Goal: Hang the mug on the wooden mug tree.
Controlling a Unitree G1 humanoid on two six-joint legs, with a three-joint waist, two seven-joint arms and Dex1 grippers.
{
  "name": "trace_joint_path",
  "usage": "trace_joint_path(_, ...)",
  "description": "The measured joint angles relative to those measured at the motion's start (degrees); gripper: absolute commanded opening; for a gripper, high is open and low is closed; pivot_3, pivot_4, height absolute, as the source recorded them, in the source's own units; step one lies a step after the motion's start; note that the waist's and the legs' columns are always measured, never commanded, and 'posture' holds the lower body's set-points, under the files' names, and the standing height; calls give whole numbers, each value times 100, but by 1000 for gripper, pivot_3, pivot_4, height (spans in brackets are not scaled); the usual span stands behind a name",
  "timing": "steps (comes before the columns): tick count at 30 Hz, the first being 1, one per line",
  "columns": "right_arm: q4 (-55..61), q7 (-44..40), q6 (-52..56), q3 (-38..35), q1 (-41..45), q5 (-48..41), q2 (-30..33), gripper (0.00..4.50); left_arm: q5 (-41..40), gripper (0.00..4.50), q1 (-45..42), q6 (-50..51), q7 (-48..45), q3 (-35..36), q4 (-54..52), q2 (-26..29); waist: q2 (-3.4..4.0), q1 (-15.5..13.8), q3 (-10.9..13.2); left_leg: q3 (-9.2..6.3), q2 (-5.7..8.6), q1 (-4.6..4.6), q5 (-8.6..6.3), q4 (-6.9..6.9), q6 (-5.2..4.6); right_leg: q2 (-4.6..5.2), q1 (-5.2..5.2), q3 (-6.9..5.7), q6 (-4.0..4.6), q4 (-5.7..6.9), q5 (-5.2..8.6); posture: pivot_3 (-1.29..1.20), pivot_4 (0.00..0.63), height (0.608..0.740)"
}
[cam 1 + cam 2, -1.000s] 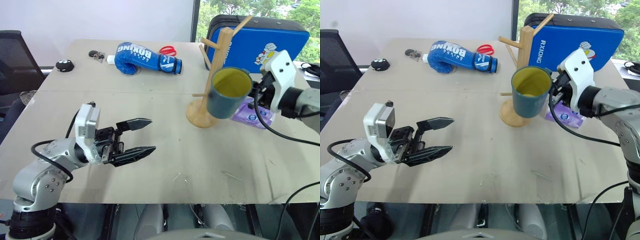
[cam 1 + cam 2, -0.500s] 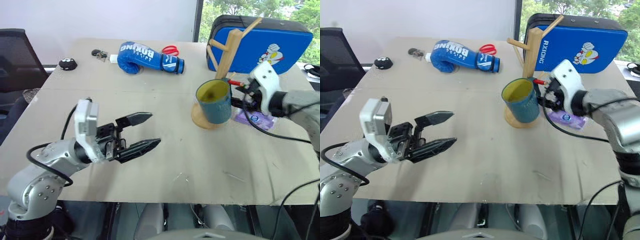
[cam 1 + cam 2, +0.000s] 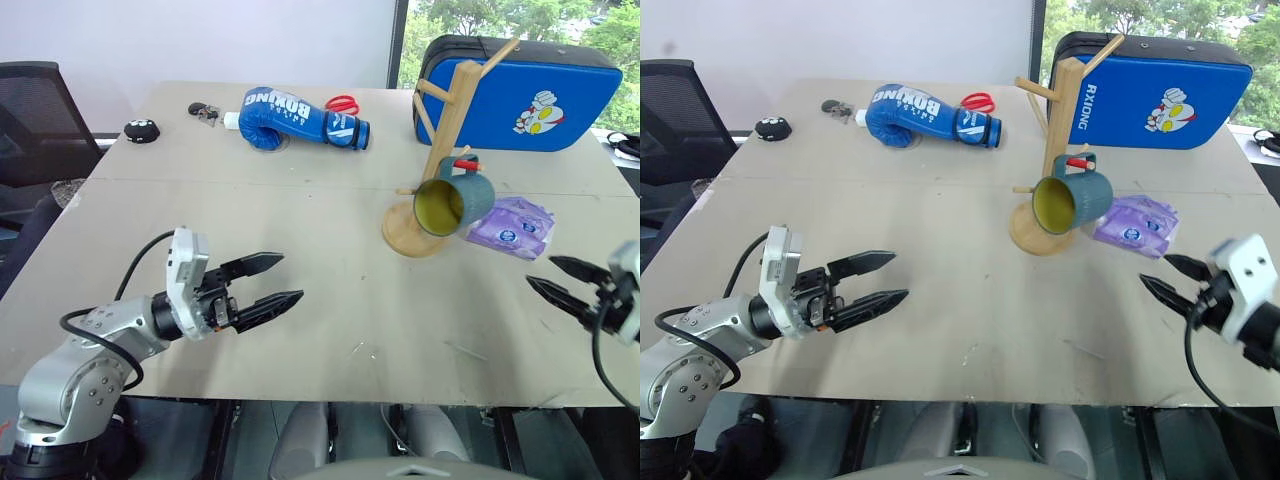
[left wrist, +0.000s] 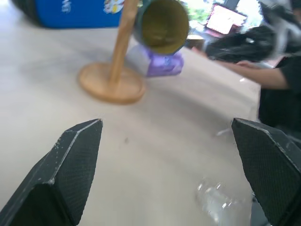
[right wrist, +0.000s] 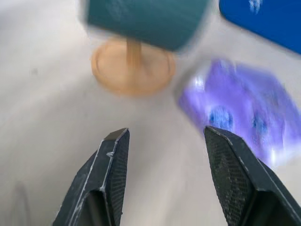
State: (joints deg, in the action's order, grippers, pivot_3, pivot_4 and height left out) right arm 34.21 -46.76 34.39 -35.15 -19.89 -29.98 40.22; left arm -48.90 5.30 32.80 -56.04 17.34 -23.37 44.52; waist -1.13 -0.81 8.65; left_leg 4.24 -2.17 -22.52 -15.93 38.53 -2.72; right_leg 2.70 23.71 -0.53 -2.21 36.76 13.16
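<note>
Mug (image 3: pixel 454 202) is hanging by its handle on the red-tipped peg of the wooden mug tree (image 3: pixel 447 150), tipped so its yellow inside is facing out toward the near edge of the table (image 3: pixel 330 300). Nothing is gripping it now. Right gripper (image 3: pixel 1176 278) is sitting well apart from the tree, low near the table's right edge, its two black fingers spread and carrying nothing. Left gripper (image 3: pixel 262 283) is hovering over the near left of the table, fingers likewise parted and empty.

The job is looking done, so the worry is all about the hang itself. The mug is leaning outward on an angled peg, and if the handle is sitting shallow near the tip, a knock to the table or the stand could be sending it sliding off. A purple packet (image 3: pixel 510 227) is lying just beside the base, and any arm sweeping back across could be clipping the tree.
</note>
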Motion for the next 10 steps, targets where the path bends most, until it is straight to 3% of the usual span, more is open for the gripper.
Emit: trace_joint_path(10, -179, -40, -693, 18, -382, 179, -114, 2462, 509, 4500, 1, -190, -267, -221, 315, 1, 0, 10, -2, 7, -2, 3, -1, -1, -1, 1, 3, 7, 17, 0, -9, 0, 150, 740)
